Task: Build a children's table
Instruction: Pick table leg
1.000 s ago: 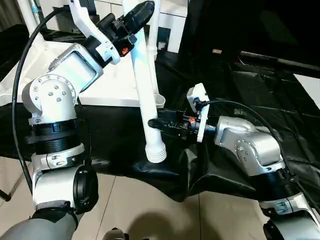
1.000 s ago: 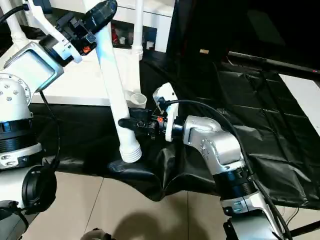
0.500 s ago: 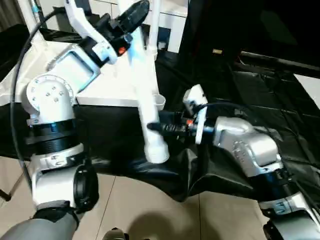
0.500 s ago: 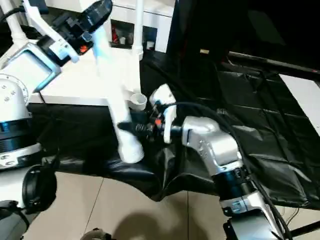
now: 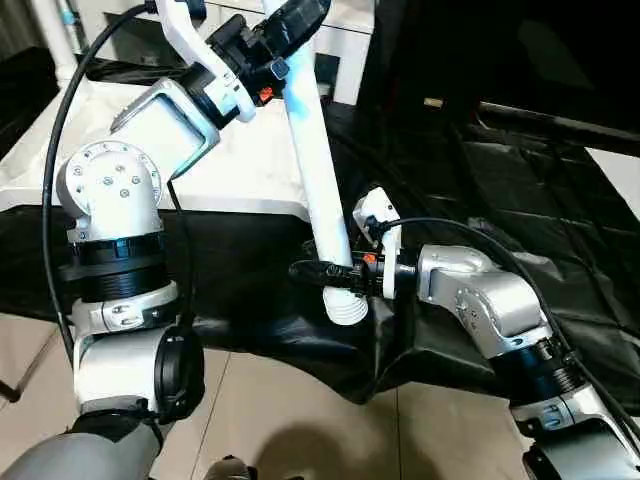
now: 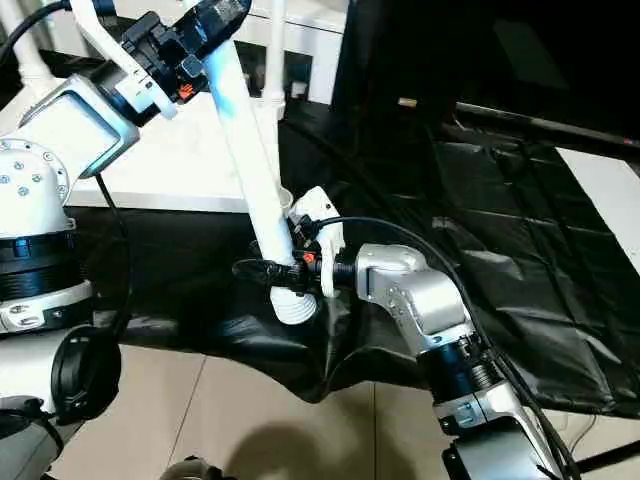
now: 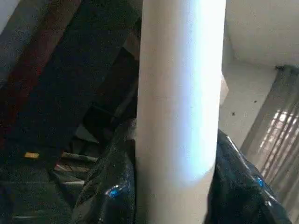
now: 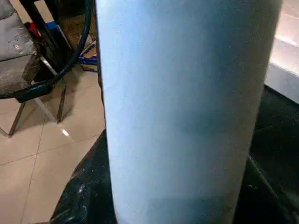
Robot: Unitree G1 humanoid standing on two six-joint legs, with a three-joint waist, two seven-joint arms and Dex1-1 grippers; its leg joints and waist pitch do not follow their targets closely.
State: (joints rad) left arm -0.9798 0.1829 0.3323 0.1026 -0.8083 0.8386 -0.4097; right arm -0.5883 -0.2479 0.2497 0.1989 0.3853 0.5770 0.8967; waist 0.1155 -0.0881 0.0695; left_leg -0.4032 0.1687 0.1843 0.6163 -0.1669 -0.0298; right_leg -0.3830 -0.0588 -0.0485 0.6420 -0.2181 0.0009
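Note:
A long white table leg (image 5: 318, 170) slants from upper left down to its ribbed threaded end (image 5: 345, 306), which hangs just above the black cloth. My left gripper (image 5: 292, 22) is shut on the leg's narrow upper end. My right gripper (image 5: 325, 272) reaches in from the right and is shut on the leg just above the threaded end, one black finger crossing in front of it. The leg runs close past both wrist cameras (image 7: 180, 93) (image 8: 187, 102). The white tabletop (image 5: 235, 165) lies flat behind the leg, under my left arm.
Black cloth (image 5: 520, 180) covers the work surface to the right and drapes over its front edge. Tiled floor (image 5: 300, 420) lies below. Another white leg (image 6: 272, 50) stands upright at the tabletop's far corner. A chair (image 8: 18, 70) stands on the floor.
The leg has swung to the right, top and bottom. My right gripper let go briefly and now grips lower, right above the threaded end. My left arm has risen a little.

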